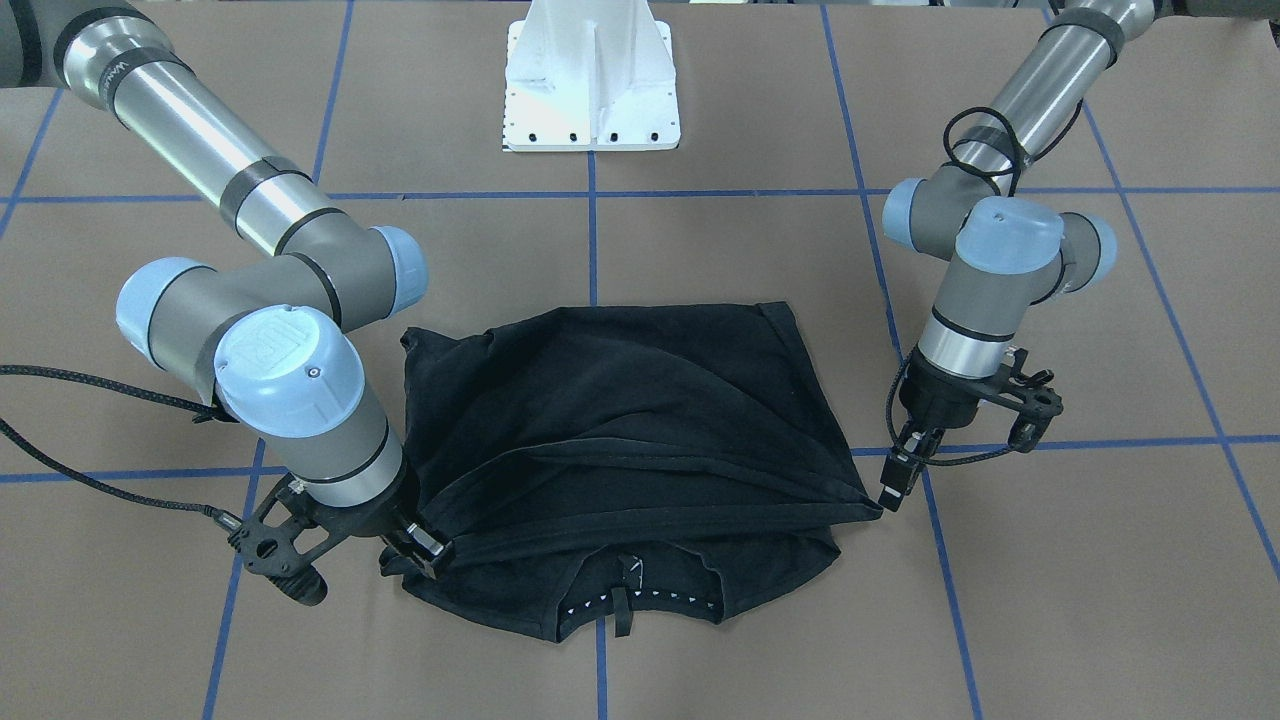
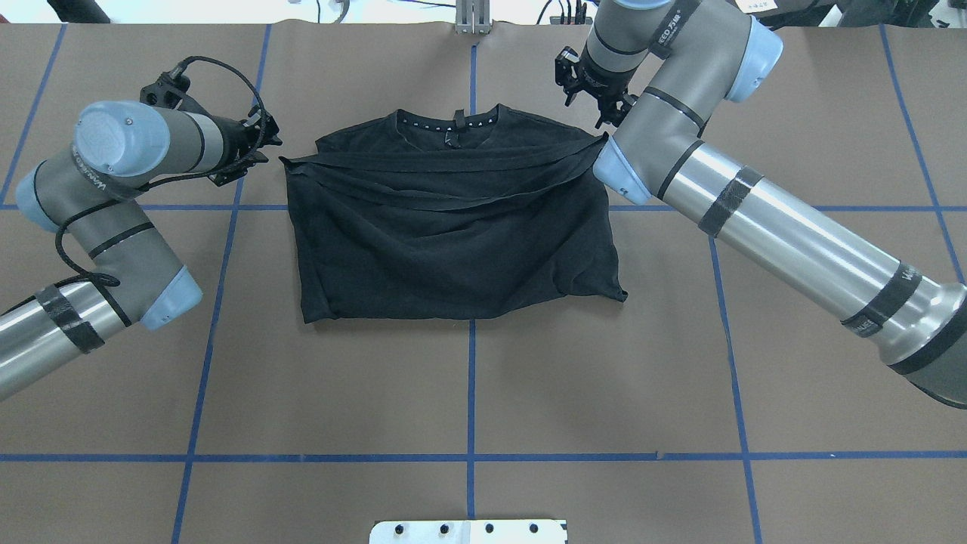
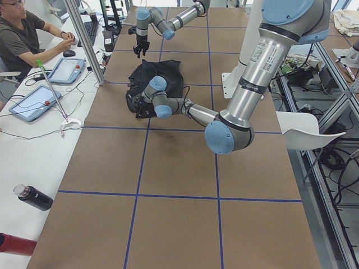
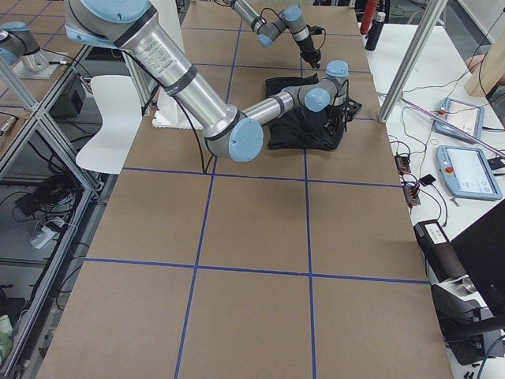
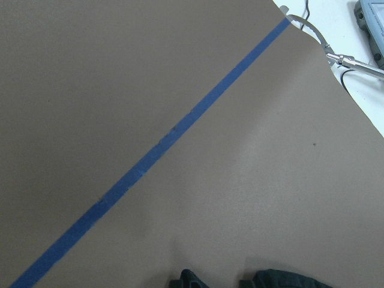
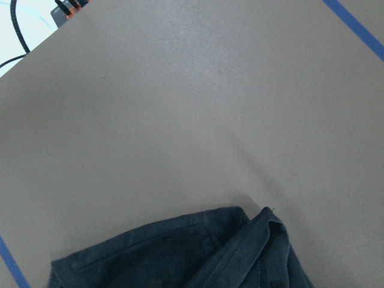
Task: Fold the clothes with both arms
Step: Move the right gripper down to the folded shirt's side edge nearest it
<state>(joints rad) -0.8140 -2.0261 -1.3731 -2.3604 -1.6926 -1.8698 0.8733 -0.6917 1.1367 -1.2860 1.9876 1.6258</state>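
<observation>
black t-shirt [image 1: 620, 400] folded over, ends just released by left gripper [image 1: 893, 487], right gripper [image 1: 428, 543]

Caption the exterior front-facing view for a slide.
Left gripper and right gripper at opposite ends of a fold edge stretched across the black T-shirt, its collar nearest the camera.

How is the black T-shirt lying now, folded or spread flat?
Folded. The T-shirt is doubled, one layer drawn over another, its edge stopping just short of the collar.
</observation>
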